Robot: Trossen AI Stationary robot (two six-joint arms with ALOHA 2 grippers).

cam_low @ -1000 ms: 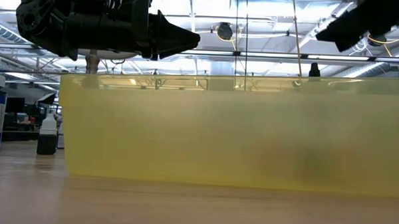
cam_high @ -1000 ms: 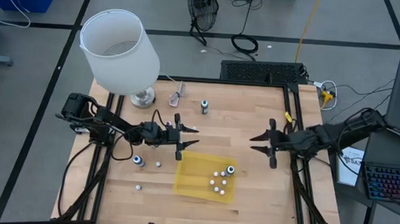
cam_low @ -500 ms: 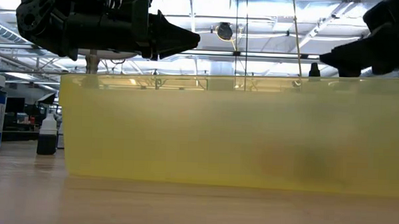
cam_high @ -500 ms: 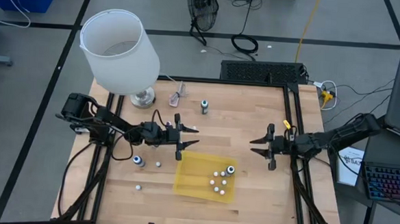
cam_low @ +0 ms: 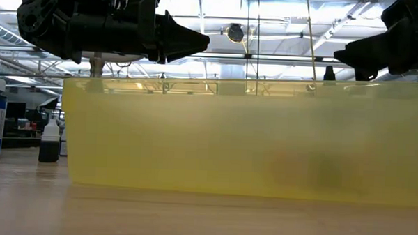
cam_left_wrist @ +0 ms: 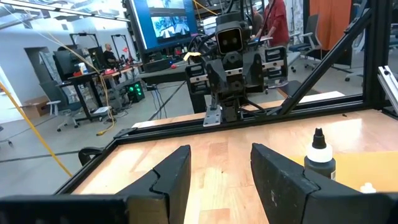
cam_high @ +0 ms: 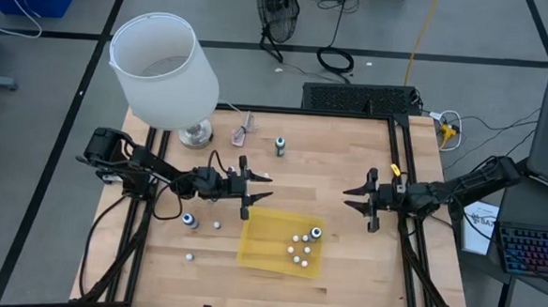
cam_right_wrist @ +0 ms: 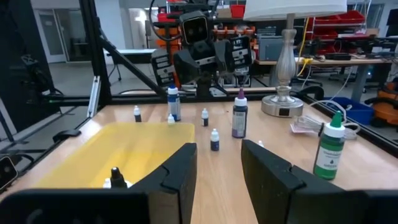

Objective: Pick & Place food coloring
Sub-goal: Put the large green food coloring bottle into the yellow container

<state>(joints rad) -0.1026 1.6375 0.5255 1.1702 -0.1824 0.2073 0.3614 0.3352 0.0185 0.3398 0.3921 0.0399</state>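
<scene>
Pale wooden worktop carries a flat yellow plastic tray at six o'clock; left gripper and right gripper hover empty, jaws parted.

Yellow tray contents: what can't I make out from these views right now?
- Low view: the yellow tray wall fills the frame and blurs everything inside it.
- High view: bottles in the tray are too small to tell colours.
- Right wrist view: the right gripper fingers cover the tray's near part.

Translucent yellow tray on a light wood surface, white lampshade, green bottle with white cap, purple bottle, black arms.
</scene>
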